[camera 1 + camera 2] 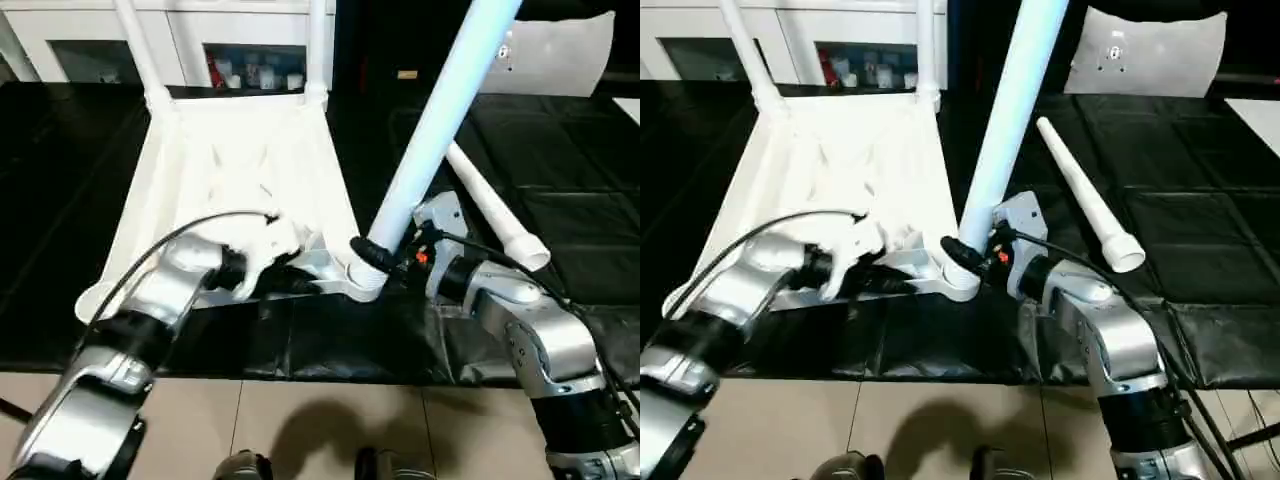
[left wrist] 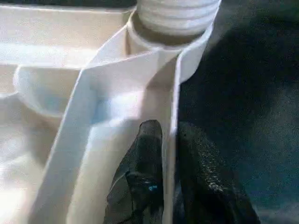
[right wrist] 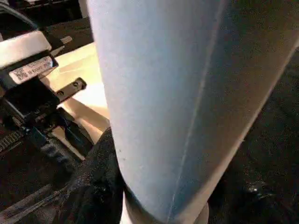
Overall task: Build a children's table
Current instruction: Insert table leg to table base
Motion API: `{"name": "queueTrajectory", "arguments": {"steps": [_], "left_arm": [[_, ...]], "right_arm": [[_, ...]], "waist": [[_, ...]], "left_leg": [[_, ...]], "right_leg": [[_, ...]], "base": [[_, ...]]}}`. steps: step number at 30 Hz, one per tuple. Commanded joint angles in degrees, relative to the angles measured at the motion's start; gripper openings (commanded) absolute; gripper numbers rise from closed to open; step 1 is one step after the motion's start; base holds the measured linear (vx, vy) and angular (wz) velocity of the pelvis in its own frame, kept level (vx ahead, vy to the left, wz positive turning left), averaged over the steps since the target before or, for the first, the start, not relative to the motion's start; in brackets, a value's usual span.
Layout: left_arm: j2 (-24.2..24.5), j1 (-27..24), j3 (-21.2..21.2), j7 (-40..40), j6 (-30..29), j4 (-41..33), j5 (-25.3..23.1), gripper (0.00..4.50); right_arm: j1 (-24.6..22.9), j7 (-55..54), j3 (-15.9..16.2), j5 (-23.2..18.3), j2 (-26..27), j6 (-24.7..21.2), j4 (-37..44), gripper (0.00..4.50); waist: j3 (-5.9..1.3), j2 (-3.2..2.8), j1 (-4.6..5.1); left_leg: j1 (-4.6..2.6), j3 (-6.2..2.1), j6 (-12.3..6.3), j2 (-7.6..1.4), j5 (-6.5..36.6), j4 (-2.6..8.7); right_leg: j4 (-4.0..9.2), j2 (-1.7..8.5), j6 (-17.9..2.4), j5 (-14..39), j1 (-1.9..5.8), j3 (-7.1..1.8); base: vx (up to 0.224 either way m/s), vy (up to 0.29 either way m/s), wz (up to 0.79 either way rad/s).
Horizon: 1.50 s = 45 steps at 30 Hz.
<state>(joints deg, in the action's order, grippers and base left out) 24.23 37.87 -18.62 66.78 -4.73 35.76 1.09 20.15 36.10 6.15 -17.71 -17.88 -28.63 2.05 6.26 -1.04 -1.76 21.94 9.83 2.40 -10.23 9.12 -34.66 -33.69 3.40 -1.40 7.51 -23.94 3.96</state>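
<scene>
The children's table top (image 1: pixel 240 150) lies upside down on the black mat, ribbed side up. Two white legs (image 1: pixel 135 45) (image 1: pixel 318 45) stand upright in its far corners. A third leg (image 1: pixel 440 110) leans up and to the right, its threaded foot in the near right corner socket (image 1: pixel 362 285). My right gripper (image 1: pixel 378 255) is shut on this leg just above the socket; the right wrist view has a black finger (image 3: pixel 96 182) against it. My left gripper (image 2: pixel 170 128) clamps the top's near rim wall, one finger on each side. A fourth leg (image 1: pixel 495 215) lies on the mat to the right.
A black mat (image 1: pixel 560 150) covers the work area, with tan floor (image 1: pixel 300 420) at its near edge. A white cabinet (image 1: pixel 100 40) with glass doors stands at the back. A white panel (image 1: pixel 555 55) leans at the back right.
</scene>
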Motion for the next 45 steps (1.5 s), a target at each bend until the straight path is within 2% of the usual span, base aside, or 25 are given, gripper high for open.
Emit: {"name": "queueTrajectory", "arguments": {"steps": [1,6,8,14,18,20,22,24,25,27,29,30,33,39,45], "left_arm": [[0.38,-0.74,-0.34,0.67,-1.36,-0.71,-0.59,0.67],[0.15,-0.87,0.09,-0.21,-2.06,-1.43,-0.24,0.67],[-0.11,-0.82,0.27,-0.19,-1.84,-1.24,0.12,0.38],[-1.04,-0.41,0.42,-0.28,-1.17,0.19,-0.22,0.0],[-1.06,-0.98,0.57,0.53,-0.6,-0.53,0.5,0.0],[-0.62,-2.01,0.22,1.77,0.44,-2.34,0.82,0.0],[0.04,-2.87,-0.7,2.79,1.75,-3.54,0.15,0.0],[0.43,-3.25,-1.23,2.66,2.86,-3.88,-0.81,0.0],[0.42,-3.27,-1.22,2.62,2.86,-3.91,-0.83,0.0],[0.41,-3.54,-1.17,2.44,2.75,-4.32,-0.88,0.0],[0.88,-4.04,-1.49,2.86,2.86,-5.18,-1.13,0.0],[1.06,-4.2,-1.61,3.0,2.92,-5.47,-1.23,0.0],[1.55,-4.89,-1.84,4.08,2.82,-6.91,-1.01,0.0],[2.01,-5.76,-2.07,5.27,2.7,-9.45,-0.82,0.0],[2.1,-6.19,-1.95,4.94,2.23,-10.71,-0.96,0.0]], "right_arm": [[0.84,0.07,-0.01,0.14,-0.36,0.61,0.24,1.9],[0.91,0.29,0.02,0.31,-0.24,0.72,0.23,1.9],[0.89,0.42,0.06,0.37,-0.22,0.69,0.25,1.9],[1.3,-0.83,-0.25,0.63,0.07,-0.42,-0.08,1.9],[2.19,-0.58,0.26,1.1,-0.17,-0.93,-0.93,1.9],[3.29,0.81,1.0,0.28,-0.75,-4.24,-1.35,1.9],[3.93,2.45,1.73,-0.58,-1.46,-6.49,-1.43,1.9],[4.38,3.89,2.55,-0.99,-2.31,-7.87,-1.4,1.9],[4.41,4.16,2.68,-1.03,-2.48,-8.03,-1.36,1.9],[4.65,6.62,4.15,-1.13,-4.3,-9.6,-1.03,1.9],[4.92,7.86,5.06,-0.42,-5.44,-9.76,-1.32,1.9],[5.02,8.02,5.18,-0.18,-5.62,-9.68,-1.49,1.9],[5.65,8.22,4.93,-0.37,-5.56,-10.51,-1.99,1.9],[6.38,9.6,6.18,-0.14,-6.17,-11.29,-3.25,1.9],[5.66,9.53,5.49,0.0,-5.61,-10.7,-5.48,1.9]], "waist": [[-4.59,-0.16,0.01],[-4.73,-0.18,0.03],[-4.71,-0.18,-0.01],[-4.79,-0.19,0.06],[-4.86,-0.14,0.14],[-4.92,-0.07,0.1],[-5.06,0.3,0.1],[-5.07,0.16,0.01],[-5.16,0.51,-0.05],[-5.15,0.32,-0.17],[-5.22,0.49,-0.21],[-5.18,0.39,-0.25],[-5.32,0.62,-0.13],[-5.26,0.63,-0.14],[-5.29,0.55,-0.09]], "left_leg": [[-1.42,-1.03,-1.06,-2.02,17.48,4.12],[-1.39,-1.07,-0.89,-2.11,17.71,4.16],[-1.37,-1.05,-0.96,-2.07,17.62,4.14],[-1.38,-1.08,-0.92,-2.11,17.56,4.19],[-1.33,-0.98,-1.11,-2.03,16.93,4.1],[-1.23,-1.02,-1.3,-2.08,15.99,4.13],[-1.18,-0.93,-1.72,-2.2,14.8,4.11],[-1.22,-0.78,-1.87,-2.22,14.23,4.05],[-1.21,-0.69,-1.91,-2.22,13.81,4.05],[-1.23,-0.74,-1.84,-2.29,13.76,4.06],[-1.23,-0.76,-1.83,-2.34,13.8,4.02],[-1.24,-0.7,-1.86,-2.33,13.95,4.03],[-1.18,-0.77,-1.61,-2.26,14.19,4.05],[-1.33,-0.8,-1.24,-2.35,15.01,4.06],[-1.37,-0.87,-0.96,-2.32,15.69,4.1]], "right_leg": [[5.46,4.3,-6.95,29.32,2.77,-2.32],[5.19,4.35,-8.1,27.1,2.9,-2.38],[5.24,4.41,-8.09,27.25,2.92,-2.38],[5.27,4.37,-7.98,27.12,2.93,-2.36],[5.19,4.39,-8.43,26.33,3.03,-2.44],[4.99,4.36,-8.8,25.5,3.19,-2.47],[4.7,4.36,-9.17,23.98,3.3,-2.59],[4.67,4.35,-9.41,23.22,3.22,-2.67],[4.67,4.29,-9.27,23.19,3.25,-2.67],[4.58,4.41,-9.29,23.33,3.26,-2.66],[4.55,4.48,-9.18,23.67,3.29,-2.67],[4.69,4.46,-8.89,24.23,3.16,-2.7],[4.74,4.46,-8.44,25.19,3.23,-2.61],[4.95,4.46,-7.8,27.01,2.96,-2.6],[5.0,4.43,-7.61,27.12,2.87,-2.56]], "base": [[0.0,0.0,0.0],[0.0,0.0,0.0],[0.0,0.0,0.0],[0.0,0.0,0.0],[0.0,0.0,0.0],[0.0,0.0,0.0],[0.0,0.0,0.0],[0.0,0.0,0.0],[0.0,0.0,0.0],[0.0,0.0,0.0],[0.0,0.0,0.0],[0.0,0.0,0.0],[0.0,0.0,0.0],[0.0,0.0,0.0],[0.0,0.0,0.0]]}}
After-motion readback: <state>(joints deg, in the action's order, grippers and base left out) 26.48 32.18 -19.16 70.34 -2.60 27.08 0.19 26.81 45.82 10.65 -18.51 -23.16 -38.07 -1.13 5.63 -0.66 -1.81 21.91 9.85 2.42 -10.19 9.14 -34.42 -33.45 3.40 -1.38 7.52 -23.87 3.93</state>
